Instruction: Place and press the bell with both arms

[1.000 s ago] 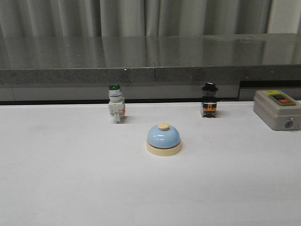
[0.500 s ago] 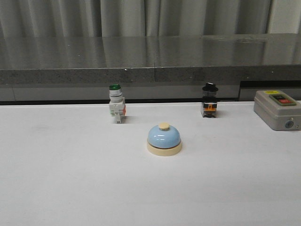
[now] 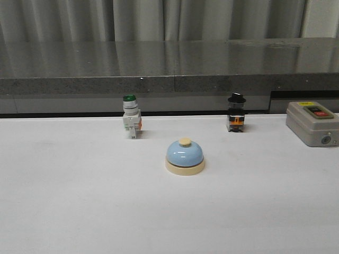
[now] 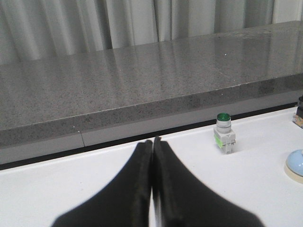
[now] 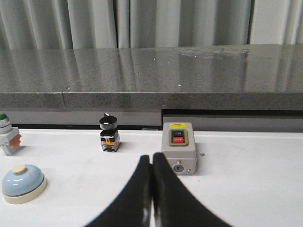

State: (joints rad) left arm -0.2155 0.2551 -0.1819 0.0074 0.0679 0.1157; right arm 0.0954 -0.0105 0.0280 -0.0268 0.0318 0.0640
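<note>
Left claw [image 4: 152, 142]: fingers pressed together, holding nothing, above the table [image 3: 79, 211]. Right claw [image 5: 151, 158]: also pinched shut and empty. In the front view neither arm shows. The bell [image 3: 185, 156] sits upright at the table's centre, touched by nothing. Green button [image 3: 131, 123] at its 10 o'clock, black knob [image 3: 236, 112] at 1 o'clock, grey box [image 3: 312, 123] at 2 o'clock, all well apart from it.

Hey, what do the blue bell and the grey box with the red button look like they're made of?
The bell: its light-blue dome looks like glossy painted metal or hard plastic, going by the sharp highlights on it; the cream base and button look matte, likely plastic. The grey box: dull, even grey with rounded edges, so probably moulded plastic or painted metal casing; the pictures leave that open.
</note>
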